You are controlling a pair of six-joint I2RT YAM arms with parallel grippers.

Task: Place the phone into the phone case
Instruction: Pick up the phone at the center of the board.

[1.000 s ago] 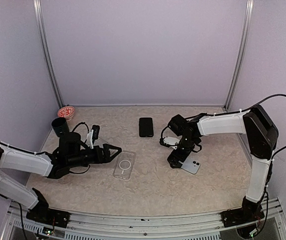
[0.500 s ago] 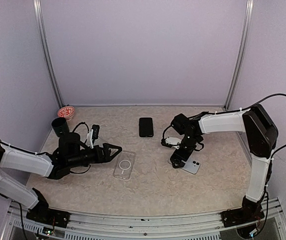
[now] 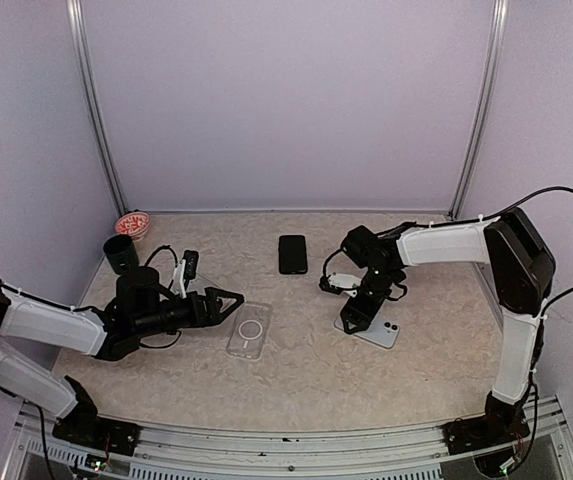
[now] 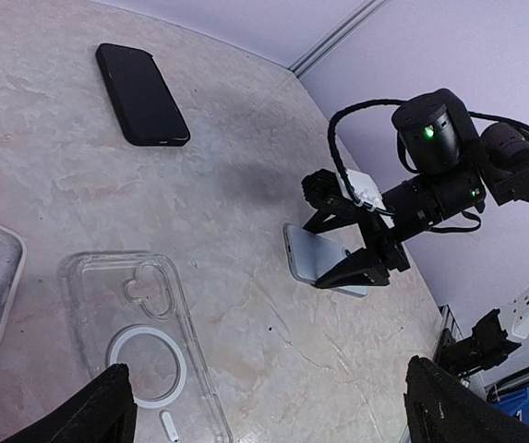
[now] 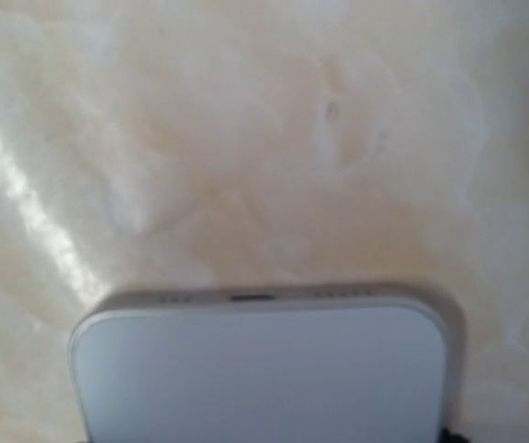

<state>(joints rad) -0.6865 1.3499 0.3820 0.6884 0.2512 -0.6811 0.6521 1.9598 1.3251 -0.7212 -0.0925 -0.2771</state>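
1. the task is barely begun, as i read it: the pale blue phone point(image 3: 378, 331) and the clear phone case point(image 3: 249, 330) lie well apart on the worktop point(image 3: 316, 380), and the case has nothing in it.
2. the phone sits right of centre, camera side up. the right arm point(image 3: 446, 245) is bent down over its far end, with the right jaws set either side of that end.
3. the right jaws stand partly open around the phone. i cannot tell whether they have hold of it or are only touching it. from the left wrist view the phone looks to be lying flat on the worktop.
4. the left jaws are spread wide and hold nothing. they hover just beside the top left corner of the case.
5. left to do, by my judgement: get a firm hold on the phone, carry it across to the case, line it up and press it in.
6. a black phone point(image 3: 292, 254) lies flat further back near the middle. a black cup point(image 3: 121, 253) and a small red and white thing point(image 3: 132, 224) sit in the far left corner.
7. the worktop is pale, marbled beige stone and catches a bit of glare. plain lilac walls point(image 3: 286, 100) close it in on three sides, with metal posts point(image 3: 91, 110) at the back corners.
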